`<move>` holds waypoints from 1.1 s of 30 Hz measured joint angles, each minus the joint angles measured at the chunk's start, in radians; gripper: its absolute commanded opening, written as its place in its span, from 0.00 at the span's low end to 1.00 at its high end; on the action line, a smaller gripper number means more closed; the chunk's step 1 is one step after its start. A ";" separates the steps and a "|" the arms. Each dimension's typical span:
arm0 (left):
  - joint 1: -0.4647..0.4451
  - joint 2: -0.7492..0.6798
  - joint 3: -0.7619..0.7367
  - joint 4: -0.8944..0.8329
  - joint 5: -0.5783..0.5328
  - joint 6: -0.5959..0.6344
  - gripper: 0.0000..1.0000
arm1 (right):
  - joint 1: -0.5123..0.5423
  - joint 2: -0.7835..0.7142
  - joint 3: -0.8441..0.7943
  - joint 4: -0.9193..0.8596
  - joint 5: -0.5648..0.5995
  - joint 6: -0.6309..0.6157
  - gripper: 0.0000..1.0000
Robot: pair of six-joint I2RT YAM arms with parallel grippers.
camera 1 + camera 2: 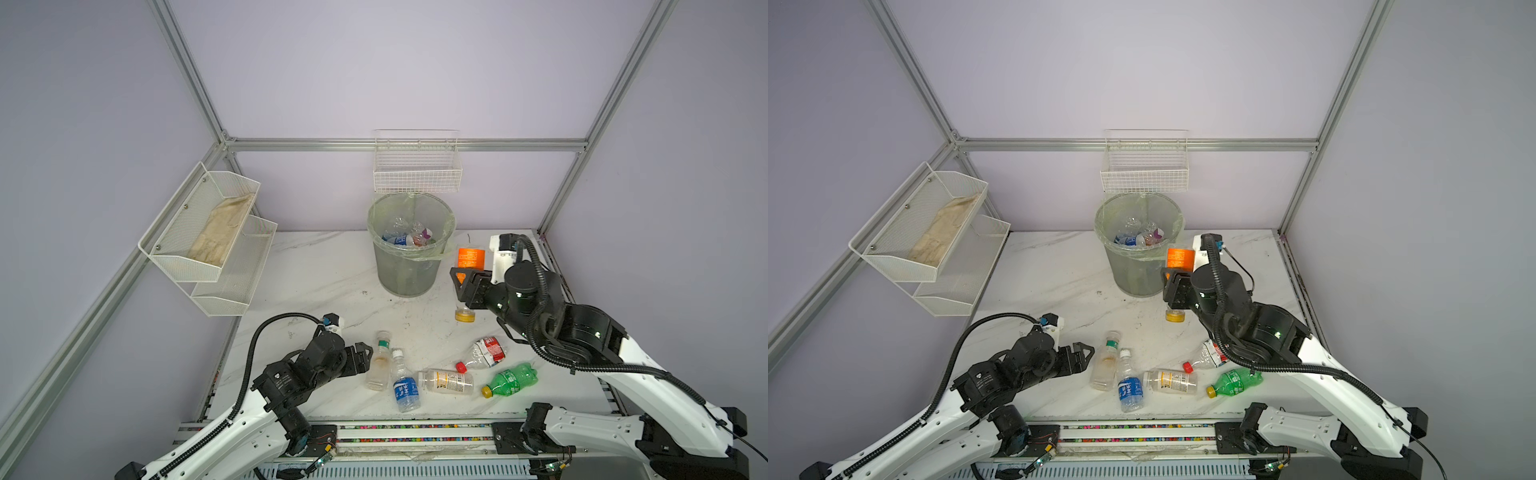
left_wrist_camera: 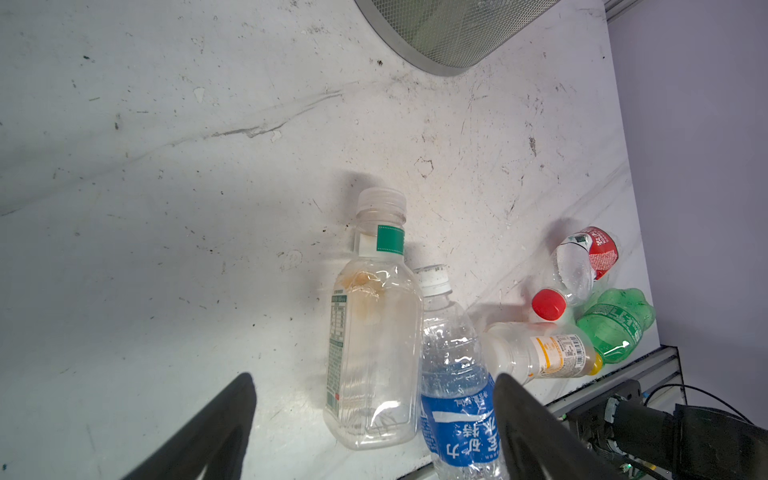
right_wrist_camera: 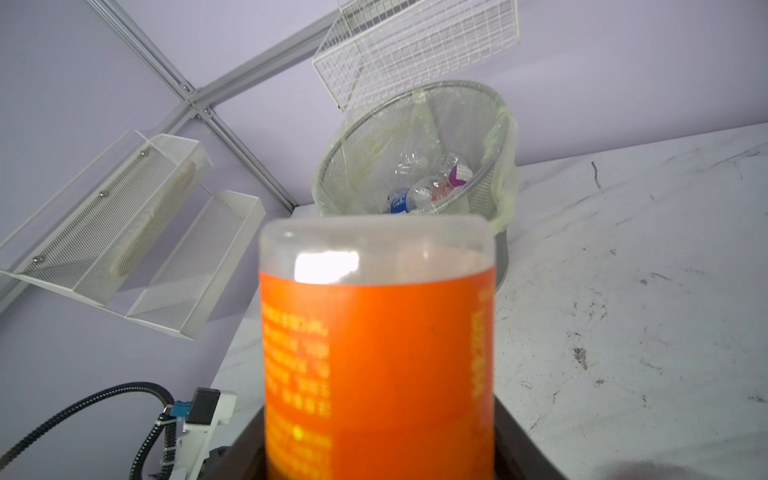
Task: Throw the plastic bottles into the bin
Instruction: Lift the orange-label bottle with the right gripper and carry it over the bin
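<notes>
The left hand is low over the bench. Its fingers are spread wide and nothing is in them. Just beside it lies a clear bottle with a green band, with its cap pointing to the back. Right against that one lies a bottle with a blue label. Behind them, at the back of the bench, stands the bin with its pale green bag. A few bottles are inside it. Near the front, a pale bottle with a yellow label lies on its side. The right hand is closed around the bottle with an orange label. It holds this bottle upside down, yellow cap at the bottom, just beside the bin. Further right lie a squashed bottle with a red cap and a green bottle, near each other.
</notes>
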 measured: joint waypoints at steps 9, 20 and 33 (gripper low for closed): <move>0.000 0.002 0.000 0.028 -0.002 0.035 0.87 | 0.000 0.082 0.138 -0.025 0.052 -0.044 0.09; 0.000 0.055 0.000 0.079 -0.002 0.076 0.86 | 0.001 0.198 0.285 -0.052 0.087 -0.104 0.09; 0.000 0.020 0.000 0.088 -0.024 0.076 0.85 | -0.029 0.437 0.592 -0.068 0.122 -0.243 0.08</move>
